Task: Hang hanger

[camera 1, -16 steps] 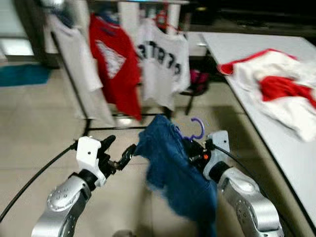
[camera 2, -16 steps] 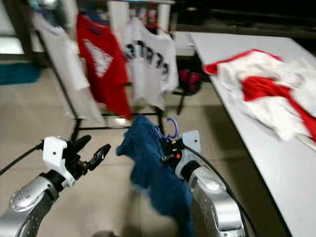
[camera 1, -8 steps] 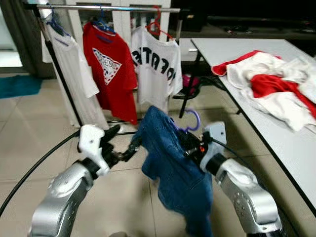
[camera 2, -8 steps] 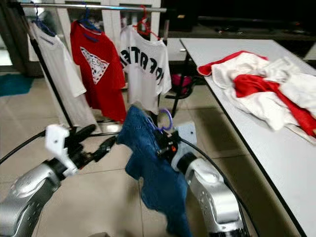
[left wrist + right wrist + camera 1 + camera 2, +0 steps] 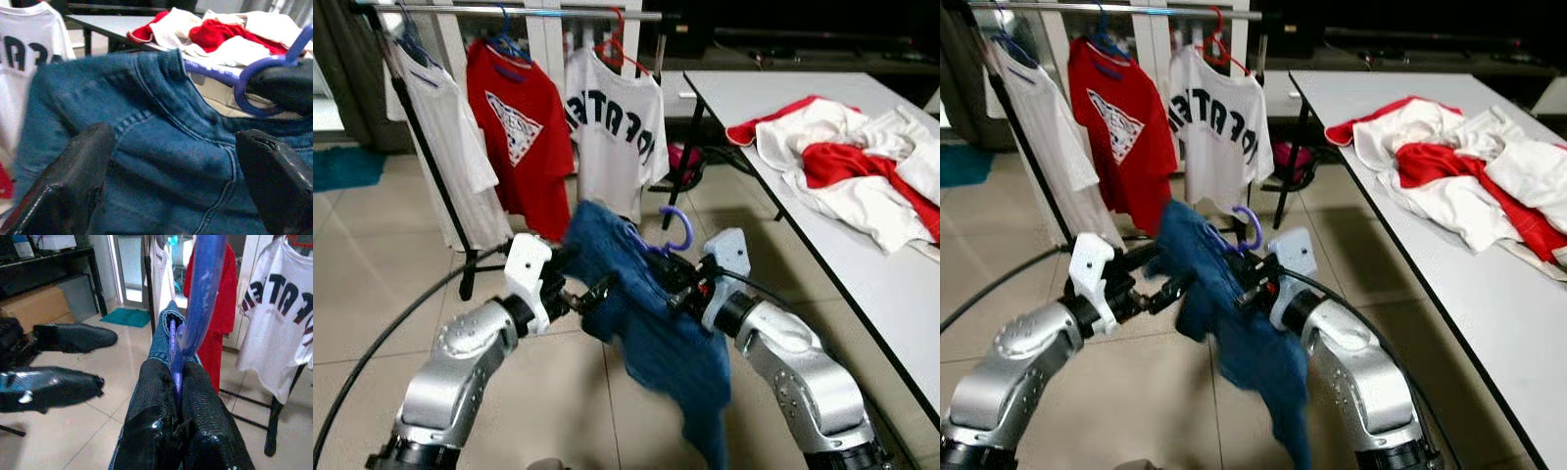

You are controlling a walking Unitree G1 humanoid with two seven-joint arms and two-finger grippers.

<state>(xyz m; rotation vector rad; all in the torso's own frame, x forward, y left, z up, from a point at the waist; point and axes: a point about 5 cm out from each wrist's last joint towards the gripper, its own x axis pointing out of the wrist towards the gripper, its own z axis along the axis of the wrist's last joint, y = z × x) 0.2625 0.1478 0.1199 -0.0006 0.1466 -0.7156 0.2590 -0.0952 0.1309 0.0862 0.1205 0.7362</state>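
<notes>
Carry phase of hanging the garment, judged from the present layout: the purple hanger (image 5: 677,231), already loaded with blue jeans (image 5: 656,323), is held in front of the robot and has not yet reached the clothes rail (image 5: 509,9), which lies toward 11 o'clock of the hanger in the left eye view. The right gripper (image 5: 177,396) has its two fingers pressed together on the hanger's neck, pinching it just below the hook, as the right wrist view shows. The left gripper (image 5: 579,284) stands at 9 o'clock of the hanger with its jaws spread, both fingers in front of the denim, below its upper edge in the left wrist view; whether it touches the cloth cannot be told. The hanger's hook rises toward 12 o'clock with its opening turned toward 9 o'clock, while the long axis of the hanger bar runs roughly from 10 to 4 o'clock under the jeans, tilted rather than level. On the rail hang a white shirt (image 5: 445,127), a red T-shirt (image 5: 524,127) and a lettered white T-shirt (image 5: 612,127). The next move would likely call for raising the hook above the rail, beside the lettered T-shirt, and lowering it over the bar. A table (image 5: 891,294) at 3 o'clock carries loose clothes (image 5: 842,166).
</notes>
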